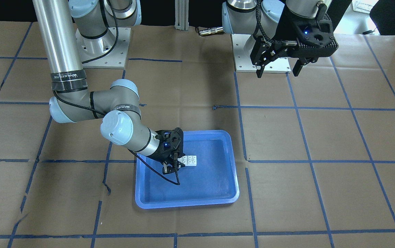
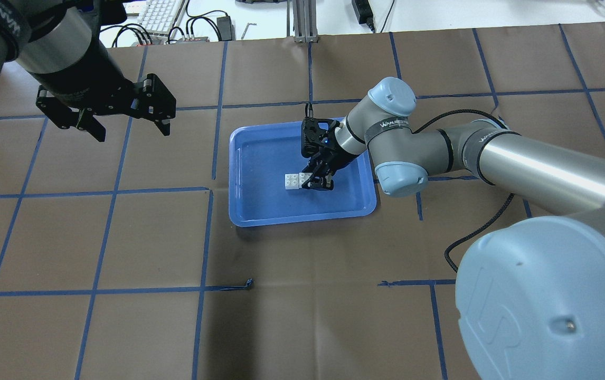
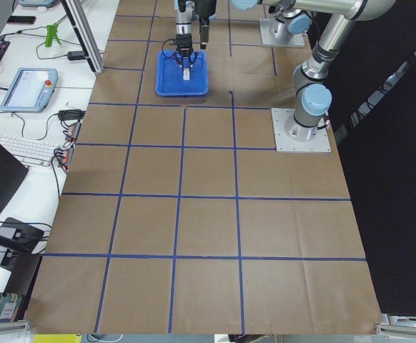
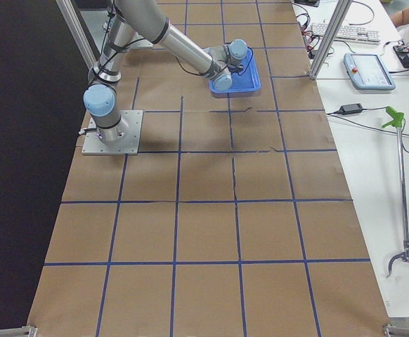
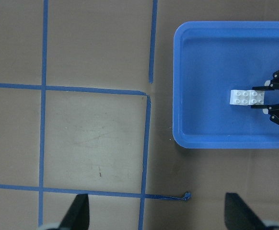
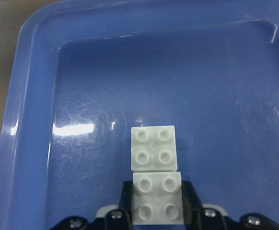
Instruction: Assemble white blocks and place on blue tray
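Note:
The two white blocks (image 6: 154,148) sit end to end as one long piece on the floor of the blue tray (image 6: 29,96), studs up. My right gripper (image 6: 157,211) is low in the tray, its fingers on either side of the near block (image 6: 157,199), shut on it. The same shows in the overhead view: white blocks (image 2: 296,180), right gripper (image 2: 319,184), blue tray (image 2: 302,219). My left gripper (image 2: 132,132) is open and empty, high above the table, well to the left of the tray. Its wrist view shows the blocks (image 5: 246,97) in the tray (image 5: 226,142).
The table is covered with brown paper marked by a blue tape grid (image 2: 207,190). The arm bases (image 1: 104,48) stand at the robot's edge. A desk with a keyboard and a pendant (image 3: 26,89) runs along the far side.

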### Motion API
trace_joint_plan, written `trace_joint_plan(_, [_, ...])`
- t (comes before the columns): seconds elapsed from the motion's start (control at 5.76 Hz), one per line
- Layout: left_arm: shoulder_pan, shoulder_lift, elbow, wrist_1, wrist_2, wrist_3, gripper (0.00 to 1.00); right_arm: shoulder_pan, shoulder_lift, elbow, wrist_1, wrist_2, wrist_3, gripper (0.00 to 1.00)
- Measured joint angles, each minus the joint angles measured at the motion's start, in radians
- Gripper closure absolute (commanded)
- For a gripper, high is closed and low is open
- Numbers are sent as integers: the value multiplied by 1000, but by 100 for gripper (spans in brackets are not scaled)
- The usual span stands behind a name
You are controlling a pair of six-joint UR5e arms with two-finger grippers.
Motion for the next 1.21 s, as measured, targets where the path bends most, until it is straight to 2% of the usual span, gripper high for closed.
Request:
trace_joint_plan(0.52, [1, 2, -1, 0, 2, 0, 1, 1, 0, 0, 0, 0, 17, 74])
trace_joint_plan(1.04, [1, 3, -1, 0, 2, 0, 1, 1, 0, 0, 0, 2, 19, 54])
trace_joint_plan(1.21, [1, 3, -1, 0, 2, 0, 1, 1, 0, 0, 0, 4, 19, 52])
